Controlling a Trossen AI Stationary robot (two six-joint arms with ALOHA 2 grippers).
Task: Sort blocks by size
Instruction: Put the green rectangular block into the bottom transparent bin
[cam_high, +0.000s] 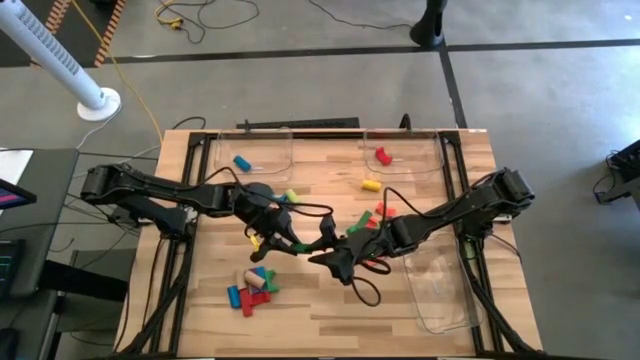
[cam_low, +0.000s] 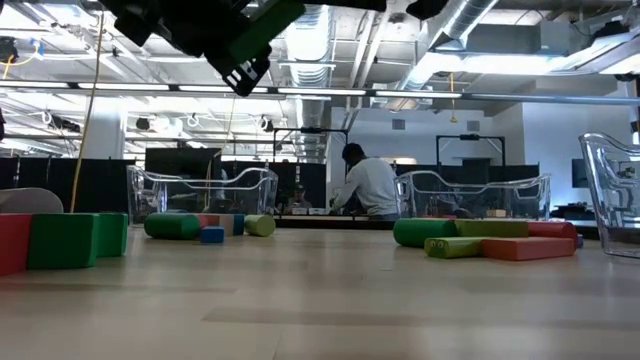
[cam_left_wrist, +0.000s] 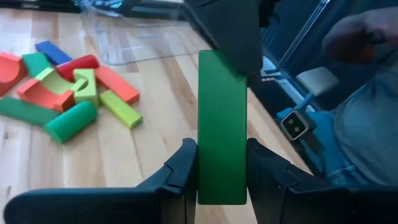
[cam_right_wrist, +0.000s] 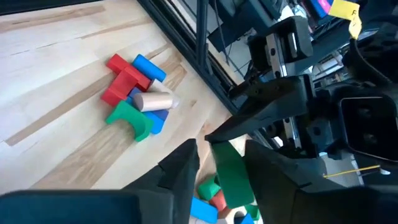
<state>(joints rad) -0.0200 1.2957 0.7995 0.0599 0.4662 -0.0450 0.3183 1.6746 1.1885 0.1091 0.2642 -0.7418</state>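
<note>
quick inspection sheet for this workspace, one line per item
surface: wooden table, bare between the block groups
job's things: green block held up between both grippers; loose blocks near the front left, another cluster at centre, single pieces in the two far trays
clutter: clear tray at the right front, no blocks seen in it
grippers: left gripper shut on the green block; right gripper has its fingers either side of the same block
cables: yellow cable and dark cords on the floor
surroundings: a person behind the table, white pole stand on the floor
</note>
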